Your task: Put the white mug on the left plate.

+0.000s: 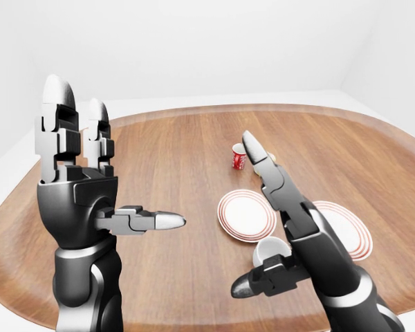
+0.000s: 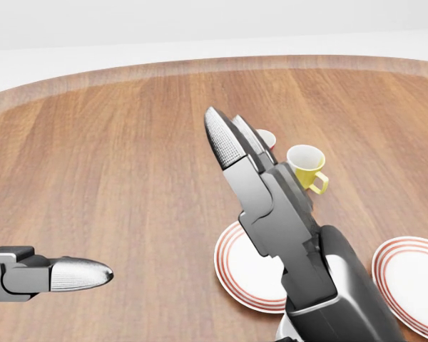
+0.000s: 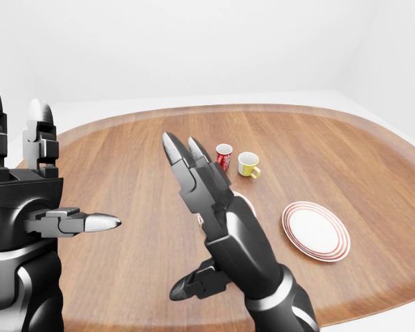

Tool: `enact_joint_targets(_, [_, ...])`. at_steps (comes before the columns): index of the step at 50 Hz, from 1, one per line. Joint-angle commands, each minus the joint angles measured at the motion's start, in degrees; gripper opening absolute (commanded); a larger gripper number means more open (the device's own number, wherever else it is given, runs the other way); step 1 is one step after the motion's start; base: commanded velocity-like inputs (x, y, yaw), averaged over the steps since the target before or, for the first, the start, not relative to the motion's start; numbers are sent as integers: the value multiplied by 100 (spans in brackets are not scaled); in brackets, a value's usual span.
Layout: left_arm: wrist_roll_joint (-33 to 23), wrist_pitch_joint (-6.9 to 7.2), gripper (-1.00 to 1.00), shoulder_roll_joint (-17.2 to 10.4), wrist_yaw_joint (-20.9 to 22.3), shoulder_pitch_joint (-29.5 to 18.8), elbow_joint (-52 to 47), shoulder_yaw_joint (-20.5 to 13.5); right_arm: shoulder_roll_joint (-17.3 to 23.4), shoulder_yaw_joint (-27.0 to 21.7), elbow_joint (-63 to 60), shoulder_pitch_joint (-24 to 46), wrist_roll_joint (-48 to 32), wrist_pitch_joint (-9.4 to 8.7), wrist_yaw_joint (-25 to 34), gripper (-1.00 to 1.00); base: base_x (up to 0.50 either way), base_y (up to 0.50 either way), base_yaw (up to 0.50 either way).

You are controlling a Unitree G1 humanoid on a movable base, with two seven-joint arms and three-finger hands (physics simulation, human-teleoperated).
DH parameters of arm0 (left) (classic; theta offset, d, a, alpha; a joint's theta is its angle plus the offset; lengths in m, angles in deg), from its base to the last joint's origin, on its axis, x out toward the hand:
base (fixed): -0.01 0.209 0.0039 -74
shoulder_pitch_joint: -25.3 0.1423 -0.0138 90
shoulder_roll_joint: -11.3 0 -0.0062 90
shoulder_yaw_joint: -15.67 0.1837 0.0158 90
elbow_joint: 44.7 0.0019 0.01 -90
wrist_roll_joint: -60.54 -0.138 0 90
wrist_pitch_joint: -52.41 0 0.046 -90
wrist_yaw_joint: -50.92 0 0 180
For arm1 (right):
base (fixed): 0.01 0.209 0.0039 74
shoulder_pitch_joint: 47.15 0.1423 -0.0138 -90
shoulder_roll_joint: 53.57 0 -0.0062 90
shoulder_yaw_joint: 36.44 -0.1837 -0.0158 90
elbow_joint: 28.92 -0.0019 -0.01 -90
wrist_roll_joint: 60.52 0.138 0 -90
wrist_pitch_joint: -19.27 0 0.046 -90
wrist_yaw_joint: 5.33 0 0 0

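white mug just beside right robot hand — fingers open, not gripping.

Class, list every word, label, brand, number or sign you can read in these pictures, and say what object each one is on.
None can be read.
Red mug: white markings, too small and blurred to tell if they are letters.
Yellow mug, white mug, left plate, right plate: no writing; the plates bear only red rings.

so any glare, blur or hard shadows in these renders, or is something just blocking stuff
No blur or glare in any view; lighting is flat and shadows faint. Head view: the right hand covers most of the left plate. Right-eye view: the same. Left-eye view: white mug partly hidden.
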Motion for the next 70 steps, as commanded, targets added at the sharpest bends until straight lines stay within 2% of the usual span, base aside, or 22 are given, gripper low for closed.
enact_joint_targets(1, [6,0,100,-3,-1,-17,18,-18,-287,-292,-65,-39,-883,0,957,100,0,0,0])
enact_joint_targets(6, [-22,0,100,-5,13,2,29,6,-328,-432,-66,-18,-1160,0,1243,100,0,0,0])
enact_joint_targets(9, [-31,0,100,-3,18,8,50,3,-118,-453,166,-163,-1461,0,1249,100,0,0,0])
enact_joint_targets(13, [-35,0,100,-2,21,10,43,-5,-199,-424,208,-273,-1682,0,1567,100,0,0,0])
enact_joint_targets(25, [-71,0,100,5,34,40,74,13,-188,-347,485,-691,-1806,0,1697,100,0,0,0])
enact_joint_targets(32, [-79,0,100,6,42,44,71,7,-153,-342,557,-820,-2343,0,2030,100,0,0,0])
enact_joint_targets(41, [-98,0,100,12,50,64,85,15,-320,-359,549,-771,-3199,0,2030,100,0,0,0])
enact_joint_targets(56, [-102,0,100,15,52,73,80,11,-321,-593,726,-994,-3608,0,2030,100,0,0,0])
enact_joint_targets(70, [-117,0,100,23,49,86,88,33,-412,-869,1099,-1137,-3518,0,2030,100,0,0,0])
